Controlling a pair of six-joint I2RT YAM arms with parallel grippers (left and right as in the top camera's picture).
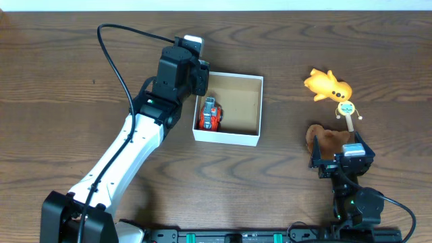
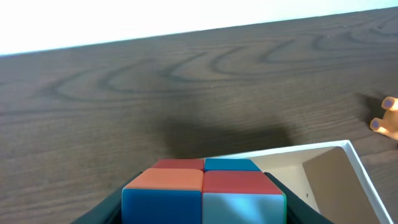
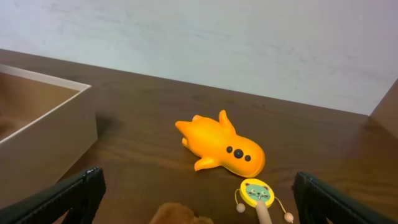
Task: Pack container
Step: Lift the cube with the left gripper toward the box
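As it lies open, the container (image 1: 227, 138) holds a red toy (image 1: 210, 113).

A multicoloured cube (image 2: 202, 186) of red, orange and blue tiles sits clamped between the left gripper's (image 2: 202, 210) dark fingers (image 2: 102, 211). Just behind it, the container's (image 2: 329, 174) white-rimmed corner rests on the dark wooden table (image 2: 155, 81). An orange toy (image 2: 382, 126) peeks in at the right edge.
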